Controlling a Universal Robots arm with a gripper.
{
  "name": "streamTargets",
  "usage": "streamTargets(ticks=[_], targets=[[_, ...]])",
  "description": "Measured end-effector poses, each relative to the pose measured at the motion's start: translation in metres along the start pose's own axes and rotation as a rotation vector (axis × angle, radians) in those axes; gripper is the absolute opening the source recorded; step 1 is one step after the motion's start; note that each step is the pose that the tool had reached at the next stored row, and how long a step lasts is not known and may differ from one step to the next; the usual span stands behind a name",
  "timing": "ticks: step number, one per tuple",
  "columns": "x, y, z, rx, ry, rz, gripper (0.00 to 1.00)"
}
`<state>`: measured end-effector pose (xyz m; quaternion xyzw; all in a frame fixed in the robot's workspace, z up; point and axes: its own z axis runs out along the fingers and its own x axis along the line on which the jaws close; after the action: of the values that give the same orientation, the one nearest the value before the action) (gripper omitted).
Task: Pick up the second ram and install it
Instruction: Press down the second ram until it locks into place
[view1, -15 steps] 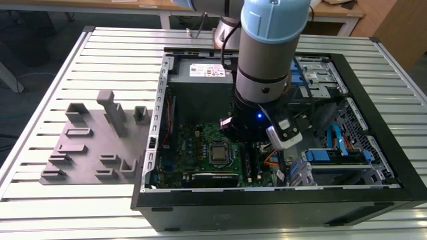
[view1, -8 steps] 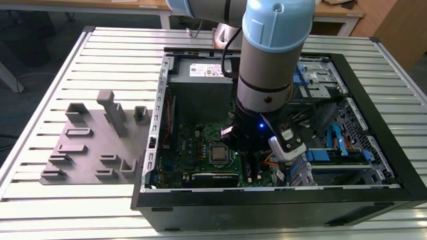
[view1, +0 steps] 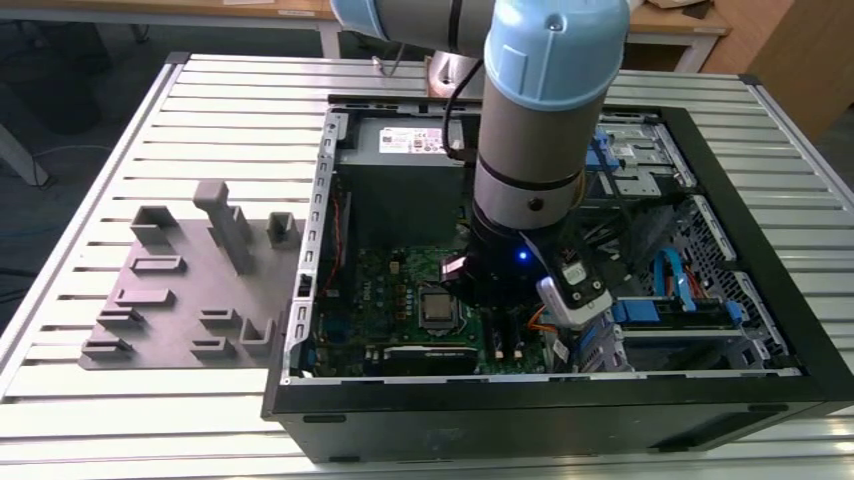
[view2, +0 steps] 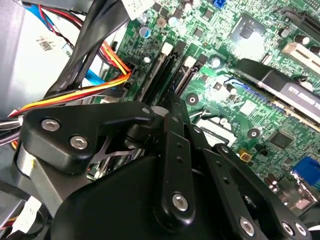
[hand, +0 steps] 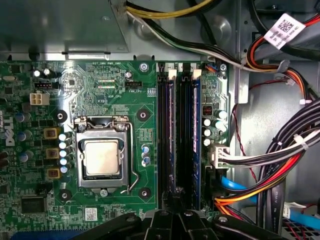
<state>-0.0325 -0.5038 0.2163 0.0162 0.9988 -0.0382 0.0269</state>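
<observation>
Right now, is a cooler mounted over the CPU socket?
No. In the first wrist view the CPU socket lies bare, its metal lid exposed.

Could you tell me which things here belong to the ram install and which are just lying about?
Belongs to the job:
- hand, down inside the case
- ram slots, right by the hand
- motherboard

Just lying about:
- grey tray, on the table beside the case
- CPU
- cables

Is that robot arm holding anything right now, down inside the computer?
No: the gripper sits low over the memory slots, and it is shut on nothing.
</observation>
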Motion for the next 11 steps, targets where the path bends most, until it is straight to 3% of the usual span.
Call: streamTargets(ticks=[4, 8, 11], targets=[[-0.0003, 0.0002, -0.0028, -0.0033, -0.0011, 0.0, 0.07], [-0.0011, -0.0014, -0.0196, -0.0005, -0.0003, 0.0, 0.07], [-0.0013, 0.0021, -0.0249, -0.0007, -0.0004, -0.001, 0.07]])
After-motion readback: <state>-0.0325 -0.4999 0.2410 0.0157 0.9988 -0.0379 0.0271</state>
